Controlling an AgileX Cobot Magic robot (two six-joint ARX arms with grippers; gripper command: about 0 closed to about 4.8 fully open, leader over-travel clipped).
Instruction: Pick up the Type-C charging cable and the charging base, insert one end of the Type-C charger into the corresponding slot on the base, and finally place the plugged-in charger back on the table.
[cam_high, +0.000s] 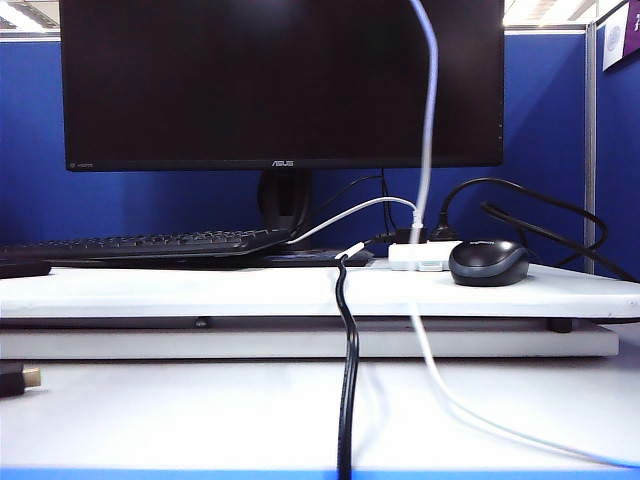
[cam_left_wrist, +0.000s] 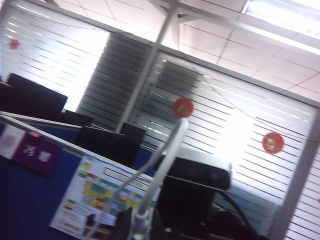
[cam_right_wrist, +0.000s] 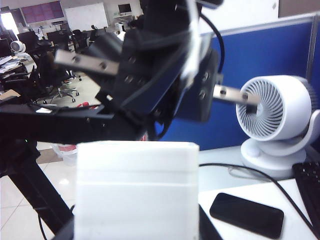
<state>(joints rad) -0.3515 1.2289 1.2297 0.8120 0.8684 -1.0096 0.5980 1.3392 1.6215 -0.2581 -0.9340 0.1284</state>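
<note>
1. Right wrist view shows the charging base (cam_right_wrist: 137, 190) filling the foreground. It sits between the dark finger stubs of the right gripper (cam_right_wrist: 136, 231), which I judge is clamped on it and lifted off the desk.
2. The left gripper (cam_left_wrist: 137, 225) is pinched narrow on the end of the Type-C charging cable (cam_left_wrist: 165, 160). The cable rises out of the jaws in the left wrist view. Neither gripper shows in the exterior view.
3. The step in hand, as I read it, is lining the plug up with the slot. The left arm faces the base, but I can't make out the plug tip or the slot.
4. To do it well, I'd square the plug to the slot face first. Then I'd push straight along its axis, slowly, with the base held rigid.
5. The cable hangs slack from above to the front desk in the exterior view, so I'd watch for it dragging.
6. The table (cam_high: 200, 290) is a white board carrying a keyboard (cam_high: 150, 243), a black mouse (cam_high: 489, 263) and a white power strip (cam_high: 420, 257). A thick black cord (cam_high: 349, 380) runs over its front edge.
7. The room is an office, with an ASUS monitor (cam_high: 280, 80), blue partitions, a desk fan (cam_right_wrist: 272, 120) and a phone (cam_right_wrist: 247, 214).
</note>
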